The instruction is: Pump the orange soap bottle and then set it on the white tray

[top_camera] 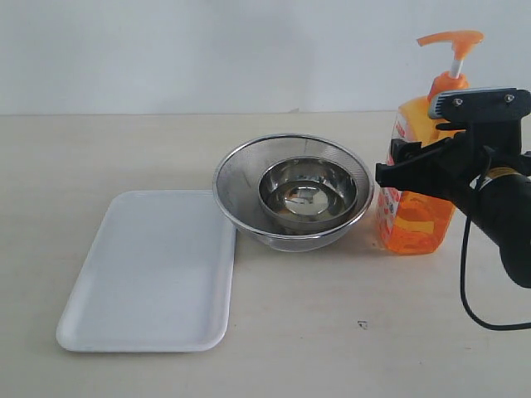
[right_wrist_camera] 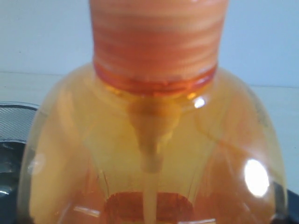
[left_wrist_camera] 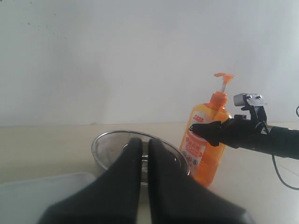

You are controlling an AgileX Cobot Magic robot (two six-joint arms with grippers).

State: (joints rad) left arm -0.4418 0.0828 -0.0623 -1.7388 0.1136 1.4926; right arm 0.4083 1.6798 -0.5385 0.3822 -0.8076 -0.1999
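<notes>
While the pump head (top_camera: 450, 37) stands fully raised, pumping looks not yet done.

- The orange soap bottle (top_camera: 415, 228) stands upright on the worktop (top_camera: 332, 332), far right, just beside the strainer bowl (top_camera: 241, 162).
- The right claw (top_camera: 390, 164) reaches in from the right. It is closed around the bottle's body below the shoulder, one finger across the labelled face and the other on the far side. The right wrist view is filled by the neck and shoulder, so the bottle sits deep in the grip. Judgement: this hold steadies the bottle so a press from above won't tip it.
- The left claw (left_wrist_camera: 144, 142) has its fingers pressed together and holds nothing. It hangs on the near side, pointed across the strainer toward the bottle. It is out of the exterior view. Narrow like this, it would serve as a blunt pusher on the pump.
- The white tray (top_camera: 149, 274) lies flat at near left, nothing on it. Its right edge touches or tucks just under the strainer.
- A small steel bowl (top_camera: 307, 195) sits inside the strainer. The pair lies between bottle and tray, so the carry must lift over or pass around them.
</notes>
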